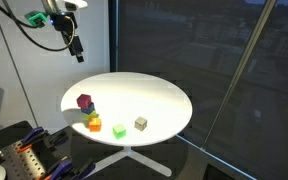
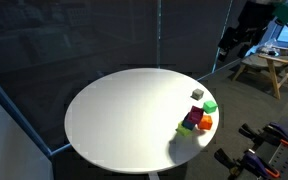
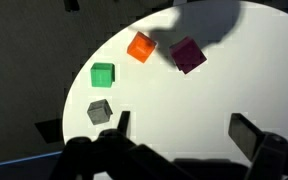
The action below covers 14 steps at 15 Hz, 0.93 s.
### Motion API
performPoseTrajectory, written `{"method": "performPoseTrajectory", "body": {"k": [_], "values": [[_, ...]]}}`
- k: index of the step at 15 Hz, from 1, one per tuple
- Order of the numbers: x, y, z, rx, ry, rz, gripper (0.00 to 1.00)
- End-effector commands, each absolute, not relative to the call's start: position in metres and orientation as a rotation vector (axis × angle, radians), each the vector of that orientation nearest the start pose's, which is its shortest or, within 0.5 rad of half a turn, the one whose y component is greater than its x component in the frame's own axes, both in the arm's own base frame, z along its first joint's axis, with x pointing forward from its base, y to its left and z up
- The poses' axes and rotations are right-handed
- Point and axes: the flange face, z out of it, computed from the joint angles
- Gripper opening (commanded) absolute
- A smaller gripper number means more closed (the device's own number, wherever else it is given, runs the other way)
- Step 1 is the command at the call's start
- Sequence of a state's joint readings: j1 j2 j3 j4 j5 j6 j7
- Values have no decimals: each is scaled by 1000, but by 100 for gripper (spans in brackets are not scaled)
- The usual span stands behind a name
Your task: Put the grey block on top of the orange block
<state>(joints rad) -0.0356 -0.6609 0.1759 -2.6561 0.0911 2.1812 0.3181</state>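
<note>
Two steps seemingly remain: the empty, wide-open claw (image 3: 184,128) must lower onto the grey block (image 3: 100,111), then reach the orange block (image 3: 141,47).

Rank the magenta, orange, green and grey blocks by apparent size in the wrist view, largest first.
1. magenta block
2. orange block
3. green block and grey block, which look alike; no ranking between them.
The gaps are small, and tilt or nearness to the camera may explain them.
</note>
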Motion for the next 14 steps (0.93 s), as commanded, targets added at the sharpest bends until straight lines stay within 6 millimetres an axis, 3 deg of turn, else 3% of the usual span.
{"method": "performPoseTrajectory", "body": {"k": [1, 9, 14], "values": [[393, 42, 459, -3108, 378, -231, 100], [451, 19, 453, -3081, 378, -156, 100], [489, 4, 435, -3101, 405, -139, 100]]}}
